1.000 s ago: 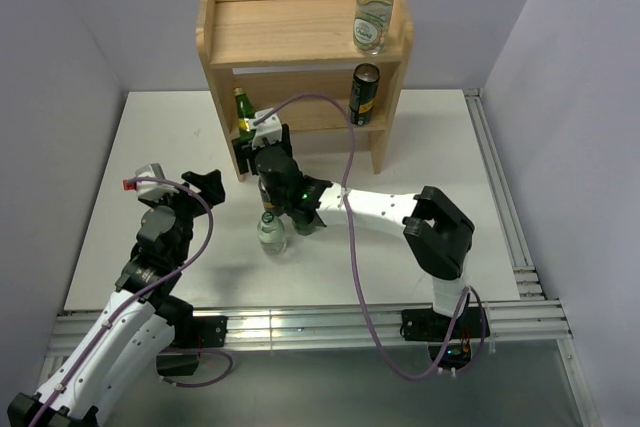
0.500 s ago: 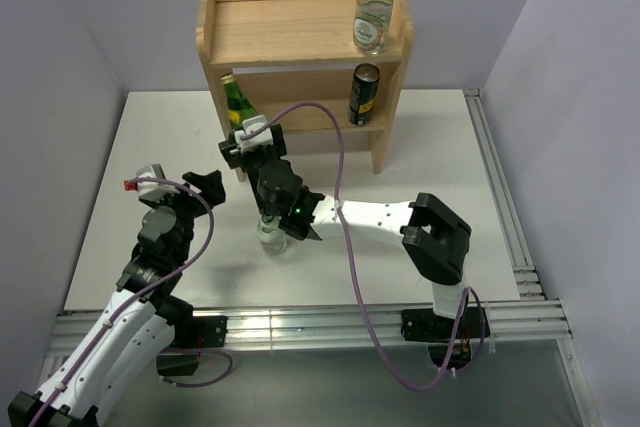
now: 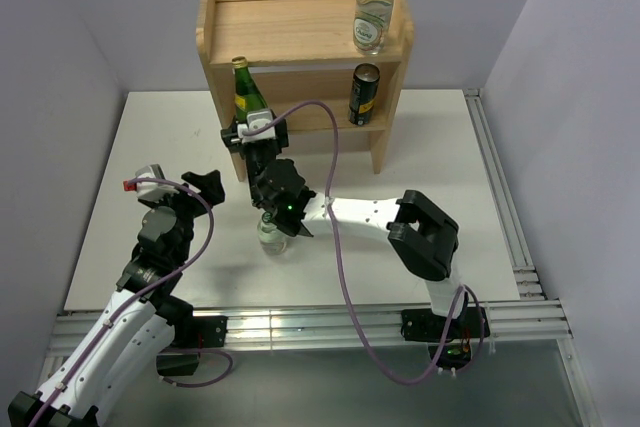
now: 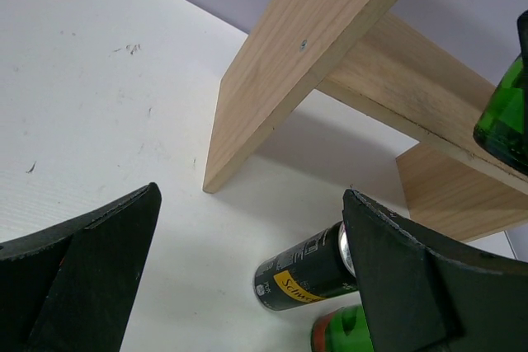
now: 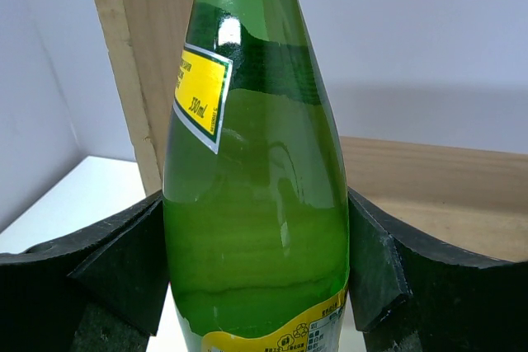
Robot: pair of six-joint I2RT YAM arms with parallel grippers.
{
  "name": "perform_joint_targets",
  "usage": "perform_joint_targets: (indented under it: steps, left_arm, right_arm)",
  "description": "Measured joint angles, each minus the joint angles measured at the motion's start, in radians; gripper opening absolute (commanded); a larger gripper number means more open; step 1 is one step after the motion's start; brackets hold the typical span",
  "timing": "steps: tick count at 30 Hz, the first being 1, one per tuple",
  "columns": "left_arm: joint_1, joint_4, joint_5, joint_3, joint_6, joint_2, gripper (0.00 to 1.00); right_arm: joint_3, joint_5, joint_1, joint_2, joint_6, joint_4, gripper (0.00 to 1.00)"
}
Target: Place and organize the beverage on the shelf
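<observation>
Right gripper point(image 3: 247, 125) clenched on a dark green glass bottle point(image 3: 244, 89) with a yellow label, black fingers point(image 5: 107, 274) pressed against both flanks of its body in the right wrist view. Bottle close to upright, neck up, at the left end of the lower tier of the light wooden two-tier shelf point(image 3: 290, 32), just beside the left side panel. Base held clear of the lower board. Shelf itself at 12 o'clock on the white table point(image 3: 450, 157).

On the top board, at its 3 o'clock end against the raised rim: a clear glass bottle with a green cap point(image 3: 371, 7), upright. Directly below, at the right end of the lower board: a dark cylindrical can with yellow marks point(image 3: 363, 94), upright.

Near the table's centre, toward 7 o'clock and partly under the right arm: a second clear glass bottle point(image 3: 270, 232), upright on the table.

Left gripper point(image 3: 205, 185) at 8 o'clock, released, jaws wide apart and grasping nothing. Between its fingers point(image 4: 82, 278) in the left wrist view: bare table, the foot of the shelf's side panel, and further off a second dark can point(image 4: 305, 274) standing upright with a yellow band on its label. Just beside that can, at the lower edge, a green object too cropped to identify.
</observation>
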Motion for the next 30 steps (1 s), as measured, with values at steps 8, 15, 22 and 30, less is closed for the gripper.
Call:
perform_joint_targets:
  steps: [8,15,22,30]
  left_arm:
    - [0.0,0.0,-0.011,0.0,0.0,0.0,0.99]
    - [0.0,0.0,-0.018,0.0,0.0,0.0,0.99]
    - [0.0,0.0,-0.018,0.0,0.0,0.0,0.99]
    - [0.0,-0.001,-0.018,0.0,0.001,-0.012,0.99]
  right_arm:
    - [0.026,-0.01,-0.032,0.049,0.016,-0.002,0.0]
    - [0.06,-0.018,-0.074,0.06,0.053,-0.043,0.0]
    - [0.123,-0.027,-0.114,0.077,0.097,-0.089,0.0]
    - [0.163,-0.042,-0.12,0.13,0.123,-0.138,0.0]
